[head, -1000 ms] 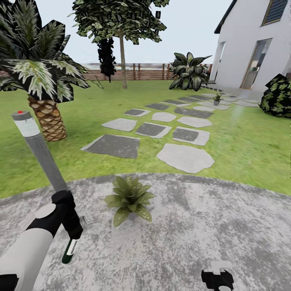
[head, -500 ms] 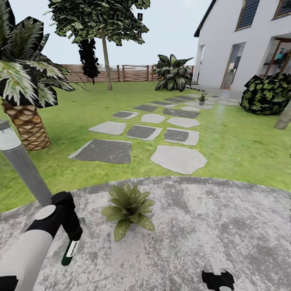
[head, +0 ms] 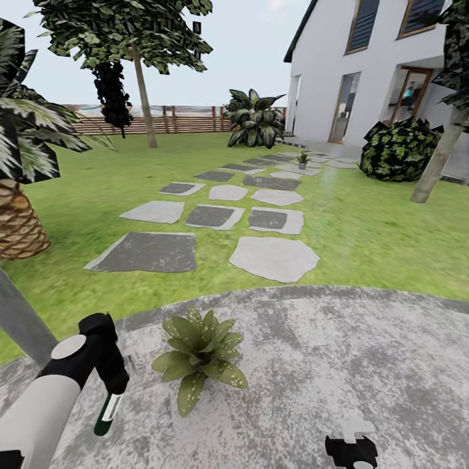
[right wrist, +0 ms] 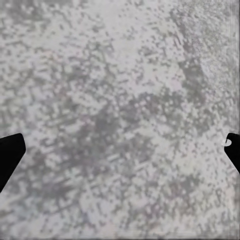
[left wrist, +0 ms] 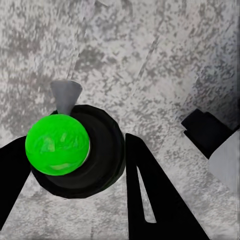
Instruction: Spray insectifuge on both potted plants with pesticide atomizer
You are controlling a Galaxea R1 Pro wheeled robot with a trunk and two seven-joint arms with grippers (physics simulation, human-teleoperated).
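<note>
A green lawn [head: 365,241] is seen stretching back to a brown slatted fence [head: 189,119], with a white house [head: 365,71] standing at the right and a trail of grey and white stepping stones [head: 273,258] laid across the grass. The near ground is taken up by a round grey gravel patio [head: 339,365], which is also seen beneath both wrist cameras. A palm with a scaly trunk [head: 16,225] is placed at the left edge, and a grey post [head: 23,322] rises beside it. A broad-leaved shrub [head: 253,120] is set near the fence, and a dark bush [head: 397,148] near the house. One potted plant [head: 197,355], a low rosette of speckled pointed leaves, is set on the patio near its far edge; its pot is hidden under the leaves. A second small potted plant [head: 302,159] is seen far off among the stepping stones, its pot just visible. The left gripper [head: 112,384] is closed on the pesticide atomizer [head: 106,413], which is held pointing down over the patio, just to the left of the near plant; in the left wrist view the bottle's end appears as a bright green disc [left wrist: 57,145] between the black fingers [left wrist: 150,195]. The right gripper [head: 352,449] is held low over bare gravel with its jaws spread wide, its fingertips [right wrist: 10,152] showing at opposite edges of the right wrist view.
</note>
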